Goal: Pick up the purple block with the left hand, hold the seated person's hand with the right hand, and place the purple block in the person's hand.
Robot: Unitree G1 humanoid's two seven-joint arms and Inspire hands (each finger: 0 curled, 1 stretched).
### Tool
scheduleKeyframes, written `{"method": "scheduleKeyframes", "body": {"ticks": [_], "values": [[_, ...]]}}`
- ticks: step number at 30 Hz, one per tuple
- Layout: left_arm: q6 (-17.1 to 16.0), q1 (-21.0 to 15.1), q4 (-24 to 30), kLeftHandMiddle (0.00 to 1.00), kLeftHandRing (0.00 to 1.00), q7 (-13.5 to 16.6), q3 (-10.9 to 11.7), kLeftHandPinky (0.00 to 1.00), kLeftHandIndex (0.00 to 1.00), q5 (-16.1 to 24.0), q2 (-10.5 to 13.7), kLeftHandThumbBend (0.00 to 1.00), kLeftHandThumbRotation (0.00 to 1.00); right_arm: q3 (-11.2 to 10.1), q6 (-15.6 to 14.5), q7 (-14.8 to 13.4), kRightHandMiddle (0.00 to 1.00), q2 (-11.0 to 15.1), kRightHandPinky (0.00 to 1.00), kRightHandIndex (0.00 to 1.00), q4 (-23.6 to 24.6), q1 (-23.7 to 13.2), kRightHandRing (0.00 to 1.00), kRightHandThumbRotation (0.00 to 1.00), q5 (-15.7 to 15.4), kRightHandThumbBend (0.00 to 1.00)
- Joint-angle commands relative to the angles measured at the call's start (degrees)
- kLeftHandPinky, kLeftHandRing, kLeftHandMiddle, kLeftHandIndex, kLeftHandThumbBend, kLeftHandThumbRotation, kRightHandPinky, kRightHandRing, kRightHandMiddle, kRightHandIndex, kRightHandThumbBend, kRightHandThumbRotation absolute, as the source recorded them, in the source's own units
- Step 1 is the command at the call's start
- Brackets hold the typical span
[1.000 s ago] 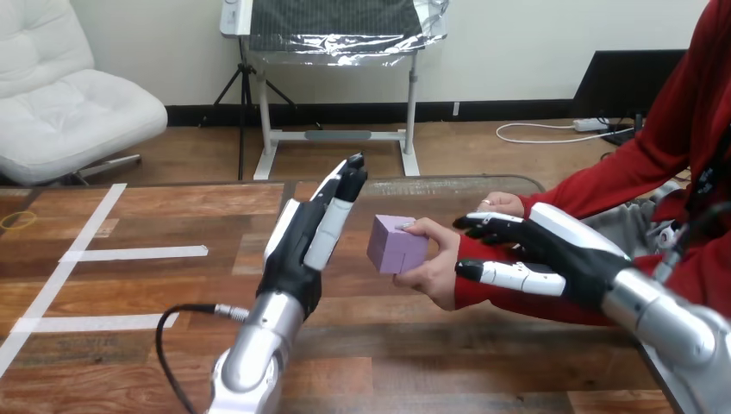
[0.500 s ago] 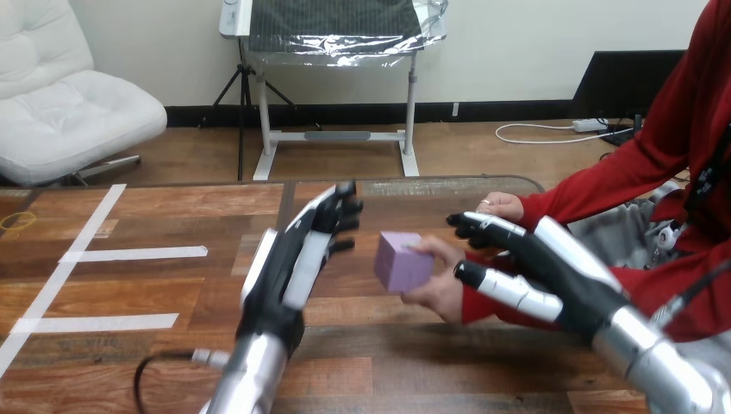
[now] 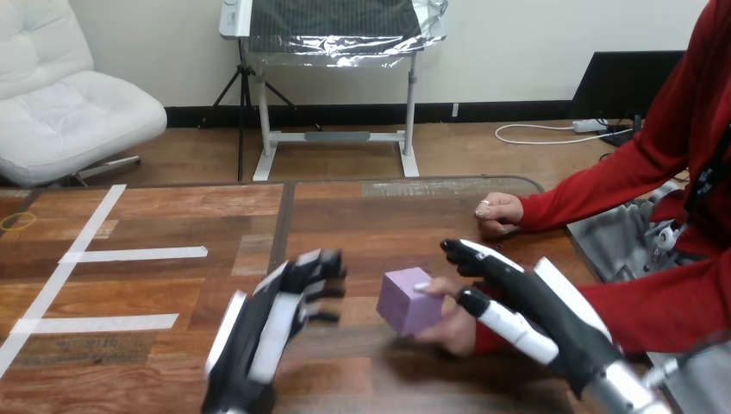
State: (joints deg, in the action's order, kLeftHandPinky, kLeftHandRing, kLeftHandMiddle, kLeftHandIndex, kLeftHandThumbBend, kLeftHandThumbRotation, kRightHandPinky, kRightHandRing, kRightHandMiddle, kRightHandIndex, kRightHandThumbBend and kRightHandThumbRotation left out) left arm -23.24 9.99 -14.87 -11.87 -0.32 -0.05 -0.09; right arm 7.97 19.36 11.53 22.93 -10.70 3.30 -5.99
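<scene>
Head view | purple block (image 3: 407,302) in person's hand (image 3: 450,324), apart from spread left hand (image 3: 267,323) | right hand (image 3: 552,315) beside person's wrist (image 3: 477,338)

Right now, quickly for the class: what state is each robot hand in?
Left hand: open, holding nothing.
Right hand: beside the person's hand, which holds the purple block; grip cannot be told.

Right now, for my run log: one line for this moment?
purple block: in person's hand | left hand: open, apart from block | right hand: beside person's hand, grip unclear
</scene>
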Motion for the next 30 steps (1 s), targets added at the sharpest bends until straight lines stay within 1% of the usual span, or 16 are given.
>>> {"method": "scheduleKeyframes", "body": {"ticks": [1, 3, 4, 6, 11, 15, 21, 30], "values": [[-3.7, 10.8, 30.7, 0.72, 0.70, -4.9, -1.1, 0.57, 0.71, -6.9, 5.4, 0.70, 1.00, 0.5, 12.5, -3.0, 0.85, -10.1, 0.81, 0.86, 19.7, 2.3, 0.85, 1.00, 10.6, 0.85], [-3.7, 11.7, 31.6, 0.72, 0.69, -4.8, -0.3, 0.57, 0.71, -7.2, 5.6, 0.70, 0.99, 0.9, 13.1, -2.8, 0.85, -10.6, 0.81, 0.85, 19.3, 2.9, 0.85, 1.00, 11.0, 0.82], [-3.7, 12.1, 32.0, 0.72, 0.69, -4.7, 0.1, 0.57, 0.71, -7.4, 5.7, 0.69, 0.98, 1.1, 13.2, -2.7, 0.85, -10.8, 0.81, 0.85, 19.1, 3.2, 0.85, 1.00, 11.3, 0.79], [-3.6, 12.6, 32.7, 0.72, 0.69, -4.6, 0.8, 0.57, 0.71, -8.0, 5.8, 0.68, 0.98, 1.5, 13.4, -2.5, 0.84, -11.3, 0.81, 0.84, 18.7, 3.6, 0.85, 1.00, 11.9, 0.77], [-4.0, 12.9, 33.4, 0.71, 0.68, -4.0, 2.0, 0.56, 0.70, -8.9, 6.0, 0.66, 0.97, 2.1, 13.0, -1.8, 0.84, -12.1, 0.82, 0.84, 18.1, 4.4, 0.86, 1.00, 13.2, 0.72], [-3.6, 13.0, 34.4, 0.71, 0.67, -3.0, 2.5, 0.55, 0.69, -9.5, 6.3, 0.66, 0.96, 2.6, 11.7, -0.3, 0.84, -12.4, 0.84, 0.85, 18.2, 5.2, 0.86, 1.00, 15.1, 0.72], [-3.6, 13.2, 35.2, 0.71, 0.68, -1.7, 2.8, 0.54, 0.67, -10.0, 6.4, 0.64, 0.96, 2.8, 9.9, 1.7, 0.84, -12.5, 0.84, 0.85, 18.3, 5.8, 0.86, 1.00, 17.0, 0.73], [-2.9, 12.8, 36.1, 0.70, 0.66, -0.6, 2.5, 0.52, 0.66, -10.0, 6.1, 0.61, 0.94, 3.0, 9.3, 3.6, 0.84, -12.4, 0.84, 0.87, 18.1, 6.8, 0.85, 1.00, 18.3, 0.73]]}}
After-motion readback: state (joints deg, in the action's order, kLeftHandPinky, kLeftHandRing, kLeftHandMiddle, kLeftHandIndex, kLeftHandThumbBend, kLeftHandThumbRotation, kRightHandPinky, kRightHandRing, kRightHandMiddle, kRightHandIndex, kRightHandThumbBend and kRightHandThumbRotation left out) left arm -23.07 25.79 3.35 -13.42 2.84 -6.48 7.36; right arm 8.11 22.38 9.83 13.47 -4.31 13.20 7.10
